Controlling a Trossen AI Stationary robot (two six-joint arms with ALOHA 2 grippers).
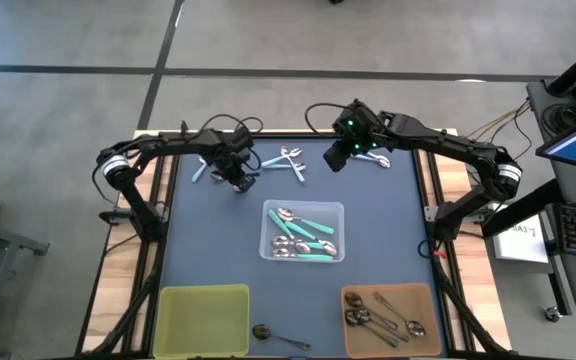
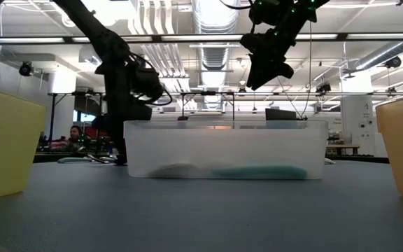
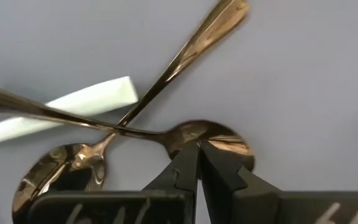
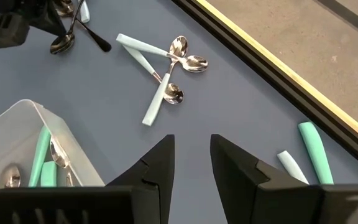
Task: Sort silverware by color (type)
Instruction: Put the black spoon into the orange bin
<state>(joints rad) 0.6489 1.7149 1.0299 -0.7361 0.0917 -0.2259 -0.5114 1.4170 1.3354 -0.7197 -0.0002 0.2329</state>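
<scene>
Left gripper (image 1: 238,181) is sitting low at the far left of the mat (image 1: 208,250), over a small cluster of spoons. In the left wrist view its fingers (image 3: 188,168) are pressed together, tips touching the bowl of a dark spoon (image 3: 207,138); whether the bowl's edge is actually pinched, I cannot tell. A second dark spoon (image 3: 73,168) is crossing it, with a pale handle (image 3: 61,109) lying beneath.

Right gripper (image 1: 335,157) is hovering above the far middle of the mat, jaws partly open and holding nothing. Three pale-handled spoons (image 4: 163,65) are lying crossed just to the left of it.

Clear bin (image 1: 303,209) at mat centre is holding teal spoons (image 1: 313,235). Brown bin (image 1: 388,293) at near right is holding dark spoons. Yellow bin (image 1: 203,320) is at near left, with one dark spoon (image 1: 268,334) lying loose just beside it.
</scene>
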